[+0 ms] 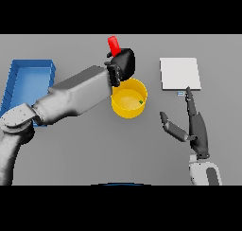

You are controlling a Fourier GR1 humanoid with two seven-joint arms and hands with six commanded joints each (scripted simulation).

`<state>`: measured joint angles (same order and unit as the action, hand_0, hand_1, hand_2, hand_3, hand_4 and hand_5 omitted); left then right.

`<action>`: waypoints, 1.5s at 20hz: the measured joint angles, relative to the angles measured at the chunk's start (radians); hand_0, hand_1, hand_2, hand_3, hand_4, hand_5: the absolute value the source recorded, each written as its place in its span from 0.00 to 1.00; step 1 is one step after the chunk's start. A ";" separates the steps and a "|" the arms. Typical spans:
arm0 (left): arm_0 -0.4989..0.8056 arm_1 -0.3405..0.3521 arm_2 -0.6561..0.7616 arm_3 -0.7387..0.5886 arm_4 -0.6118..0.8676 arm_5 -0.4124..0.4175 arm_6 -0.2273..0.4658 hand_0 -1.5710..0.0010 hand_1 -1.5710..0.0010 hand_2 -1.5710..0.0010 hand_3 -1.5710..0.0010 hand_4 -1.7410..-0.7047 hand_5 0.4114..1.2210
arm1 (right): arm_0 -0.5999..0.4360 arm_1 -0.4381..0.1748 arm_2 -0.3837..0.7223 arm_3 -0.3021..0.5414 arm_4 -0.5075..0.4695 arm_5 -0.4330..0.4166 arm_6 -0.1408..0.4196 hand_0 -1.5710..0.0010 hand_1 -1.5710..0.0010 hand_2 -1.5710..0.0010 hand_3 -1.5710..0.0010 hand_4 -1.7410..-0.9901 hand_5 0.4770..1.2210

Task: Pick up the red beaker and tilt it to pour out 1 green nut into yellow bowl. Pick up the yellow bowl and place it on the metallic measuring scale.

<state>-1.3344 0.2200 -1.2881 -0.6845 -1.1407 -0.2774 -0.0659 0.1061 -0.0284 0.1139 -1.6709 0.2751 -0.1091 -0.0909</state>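
My left hand point(122, 64) is shut on the red beaker point(113, 45), holding it just behind the yellow bowl point(128, 98); only the beaker's upper part shows above the hand. A small green nut point(141, 102) lies inside the bowl near its right wall. The metallic measuring scale point(179, 74) sits flat on the table to the right of the bowl. My right hand point(191, 126) rests open in front of the scale, fingers straight and pointing toward it, thumb spread to the left.
A blue tray point(28, 83) stands at the far left, partly covered by my left arm. Grey table point(118, 149) lies in front of the bowl.
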 measured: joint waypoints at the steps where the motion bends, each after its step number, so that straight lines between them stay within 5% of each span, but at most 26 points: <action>1: -0.004 -0.001 -0.014 0.005 -0.003 0.001 -0.007 0.00 0.00 0.00 0.00 0.01 1.00 | -0.001 -0.004 -0.003 0.001 0.000 0.000 0.005 1.00 1.00 1.00 1.00 0.71 0.16; 6: -0.116 0.038 0.006 0.042 0.031 0.023 -0.047 0.00 0.00 0.00 0.05 0.01 1.00 | -0.002 0.002 0.003 0.001 0.014 -0.012 -0.007 1.00 1.00 1.00 1.00 0.72 0.15; 7: -0.140 0.050 0.018 0.052 0.041 0.042 -0.050 0.00 0.00 0.11 0.04 0.06 1.00 | -0.003 0.003 0.002 0.000 0.013 -0.015 -0.012 1.00 1.00 1.00 1.00 0.72 0.15; 9: -0.199 0.075 0.055 0.081 0.068 0.062 -0.048 0.00 0.00 0.07 0.34 0.04 1.00 | -0.015 0.010 0.007 0.022 0.021 -0.018 -0.005 1.00 1.00 1.00 1.00 0.74 0.16; 14: -0.310 0.141 0.187 0.223 0.205 0.074 -0.023 0.00 0.00 0.02 0.11 0.02 1.00 | -0.019 0.013 -0.005 0.006 -0.038 0.016 -0.022 1.00 1.00 1.00 1.00 0.73 0.16; 19: -0.295 0.230 0.445 0.403 0.493 0.118 0.110 0.00 0.00 0.01 0.13 0.01 1.00 | -0.021 0.004 -0.008 0.011 -0.054 0.032 -0.017 1.00 1.00 1.00 1.00 0.69 0.15; 21: -0.240 0.278 0.530 0.427 0.616 0.178 0.104 0.00 0.00 0.00 0.11 0.00 1.00 | -0.036 -0.009 -0.020 0.024 -0.063 0.037 -0.026 1.00 1.00 1.00 1.00 0.69 0.15; 24: -0.159 0.344 0.620 0.431 0.766 0.249 0.104 0.00 0.00 0.00 0.09 0.00 1.00 | -0.037 -0.012 -0.019 0.037 -0.060 0.038 -0.040 1.00 1.00 1.00 1.00 0.69 0.15; 30: 0.095 0.470 0.738 0.260 1.023 0.438 0.270 0.00 0.00 0.00 0.08 0.00 1.00 | -0.052 -0.038 -0.020 0.057 -0.050 0.050 -0.040 1.00 1.00 1.00 1.00 0.71 0.19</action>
<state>-1.2398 0.6904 -0.5499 -0.4249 -0.1174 0.1605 0.2046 0.0537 -0.0660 0.0938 -1.6138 0.2252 -0.0592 -0.1311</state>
